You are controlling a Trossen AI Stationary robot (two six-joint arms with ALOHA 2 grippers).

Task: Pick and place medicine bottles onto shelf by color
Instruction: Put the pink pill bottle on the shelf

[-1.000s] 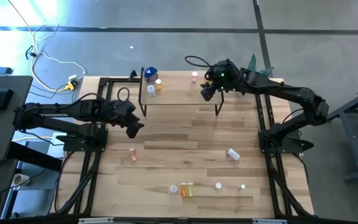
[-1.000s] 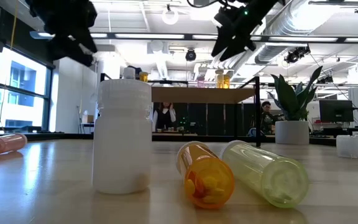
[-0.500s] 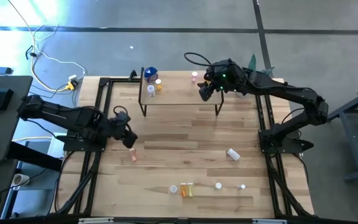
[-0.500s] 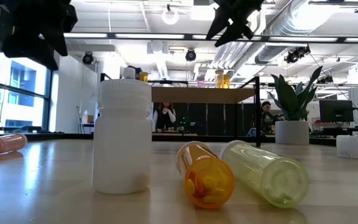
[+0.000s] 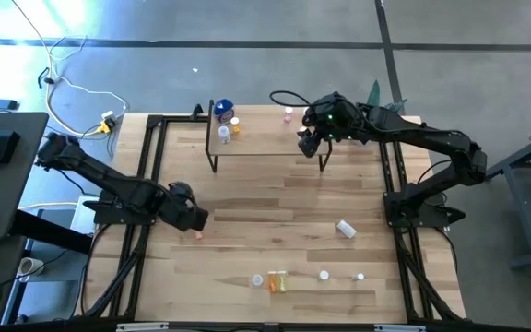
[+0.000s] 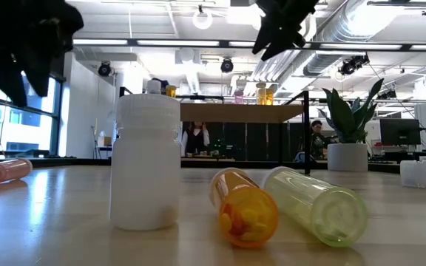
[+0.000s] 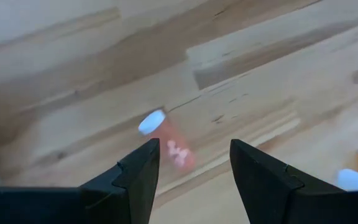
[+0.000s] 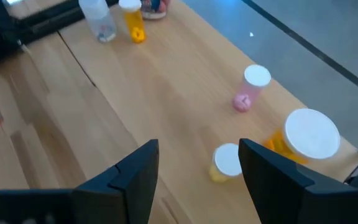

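pink bottle [image 7: 169,142] between open fingers (wrist view)

So the shelf [image 5: 265,138] sits at the far edge of the table [image 5: 275,212], middle-ish. A few bottles stand on its left end [image 5: 225,120], a few more at its right end [image 5: 289,113]. The left gripper [image 5: 194,219] is low over a bottle lying on its side [image 7: 169,142] on the table's left. Near the front edge there's a row of bottles [image 5: 277,280], and one more lies off to the right [image 5: 345,229].
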